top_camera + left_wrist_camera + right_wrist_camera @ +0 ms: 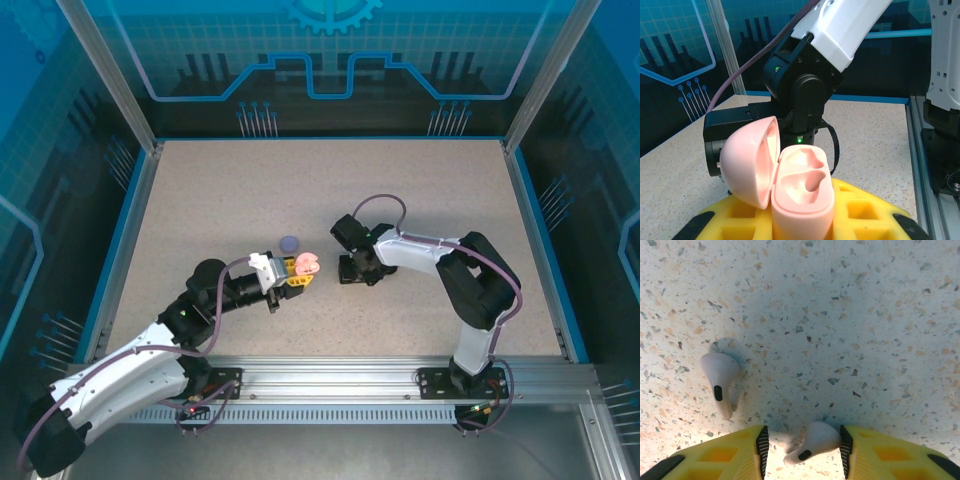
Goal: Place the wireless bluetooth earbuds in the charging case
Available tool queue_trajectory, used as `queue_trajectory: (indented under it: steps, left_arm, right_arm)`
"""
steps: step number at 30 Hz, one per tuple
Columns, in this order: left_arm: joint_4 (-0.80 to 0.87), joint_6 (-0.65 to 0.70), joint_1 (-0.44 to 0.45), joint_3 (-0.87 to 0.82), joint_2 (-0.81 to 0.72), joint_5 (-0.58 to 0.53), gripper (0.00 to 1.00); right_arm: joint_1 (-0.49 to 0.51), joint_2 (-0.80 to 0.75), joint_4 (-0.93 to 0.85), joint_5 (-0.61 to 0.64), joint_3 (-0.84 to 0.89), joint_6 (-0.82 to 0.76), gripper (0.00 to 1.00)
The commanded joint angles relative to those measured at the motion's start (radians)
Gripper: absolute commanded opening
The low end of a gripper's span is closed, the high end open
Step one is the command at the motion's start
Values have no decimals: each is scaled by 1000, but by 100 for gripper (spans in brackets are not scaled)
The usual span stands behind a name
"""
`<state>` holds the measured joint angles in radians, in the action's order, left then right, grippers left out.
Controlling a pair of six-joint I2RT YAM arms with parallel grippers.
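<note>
Overhead camera, two close wrist cameras

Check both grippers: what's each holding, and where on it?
Left gripper holds the open pink case by its lower body. Right gripper straddles an earbud lying on the table, nothing gripped yet.

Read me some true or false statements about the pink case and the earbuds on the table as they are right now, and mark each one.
1. The pink charging case held by the left gripper has its lid open. True.
2. An earbud already sits in that case. False: both wells are empty.
3. The right gripper straddles an earbud lying on the table. True.
4. A second earbud is stacked on top of it. False: the second earbud lies apart on the table, outside the jaws.
5. A round lilac case lies on the table near the held pink one. True.
</note>
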<state>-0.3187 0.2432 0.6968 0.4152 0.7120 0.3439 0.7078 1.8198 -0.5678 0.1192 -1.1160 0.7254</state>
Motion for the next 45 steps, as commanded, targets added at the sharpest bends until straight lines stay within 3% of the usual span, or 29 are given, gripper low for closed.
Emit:
queue_trajectory:
  steps: [1,21,31,38,45]
  left_arm:
    - [-2,21,8,-2,-6,-13,2]
    - [16,23,8,-3,-20,-18,2]
    - [24,19,8,-6,-32,-20,2]
    - [-7,-3,8,-23,-23,-22,2]
    - [-152,-67,8,-50,54,-71,2]
  right_arm:
    - [-8,27,20,-30,-31,-13,43]
    - [-1,58,-1,-35,-39,-30,26]
    - [1,24,3,-18,-30,-46,24]
    - [3,-130,36,30,30,-63,24]
    - [5,-366,91,57,130,-69,24]
